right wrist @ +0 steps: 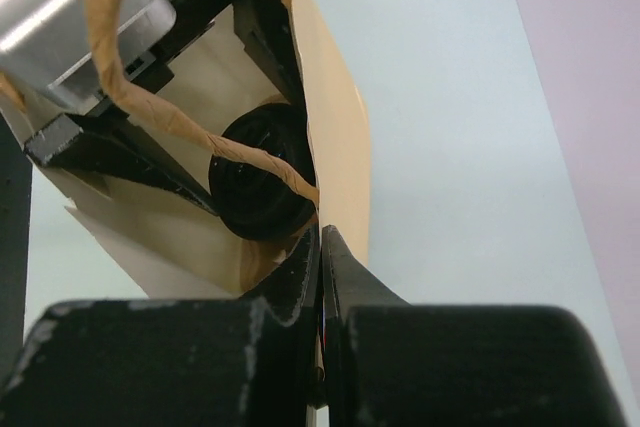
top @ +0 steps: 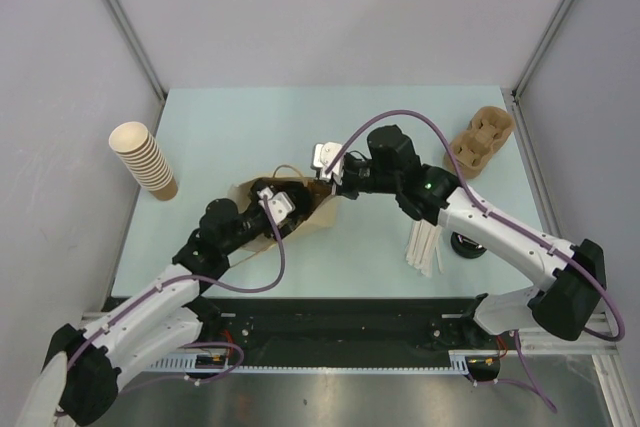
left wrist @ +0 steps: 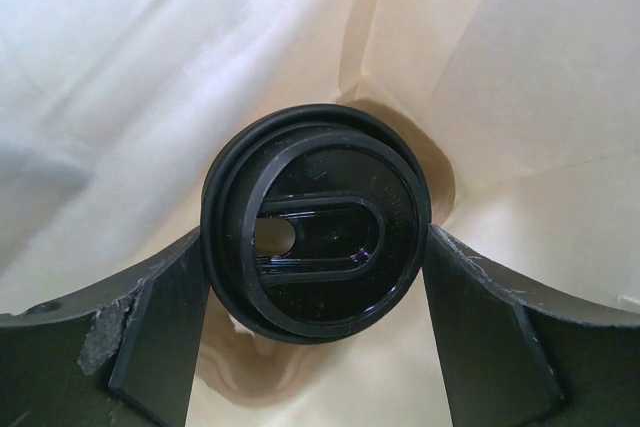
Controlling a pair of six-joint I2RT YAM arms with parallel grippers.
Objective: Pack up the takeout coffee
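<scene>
A brown paper bag [top: 306, 209] lies open on the table's middle. My left gripper [top: 283, 205] reaches into it and is shut on a cup capped with a black round lid [left wrist: 316, 222]; its fingers [left wrist: 165, 327] press both sides of the lid. The cup's tan body is hidden behind the lid. The lid also shows in the right wrist view [right wrist: 262, 182]. My right gripper [right wrist: 321, 232] is shut on the bag's wall [right wrist: 338, 127], holding its mouth open, under the twisted paper handle [right wrist: 180, 122]. The brown pulp carrier tray [top: 482, 140] sits at the far right.
A tilted stack of nested tan cups [top: 145, 159] lies at the far left. White sticks [top: 424, 245] and a black lid [top: 468, 246] lie by the right arm. Grey walls close in the table's sides.
</scene>
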